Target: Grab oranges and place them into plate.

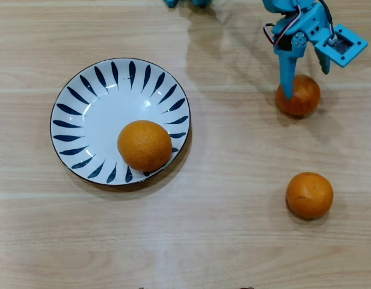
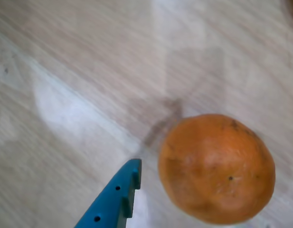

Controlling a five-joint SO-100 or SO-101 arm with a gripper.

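Note:
The plate [image 1: 83,96], white with dark blue strokes, lies at the left of the overhead view and holds the largest orange [image 1: 144,145] in its lower right part. A second orange [image 1: 300,96] rests on the table at the upper right. My blue gripper [image 1: 305,84] hovers over it, open, with one finger [image 1: 285,78] down at its left side and the other raised to its right. In the wrist view that orange [image 2: 216,168] fills the lower right, with one blue finger [image 2: 115,197] just left of it, apart from the skin. A third orange [image 1: 309,194] sits alone at the lower right.
Everything lies on a light wooden table [image 1: 233,241]. Bare wood separates the plate from the two loose oranges. The arm's base parts [image 1: 188,2] peek in at the top edge.

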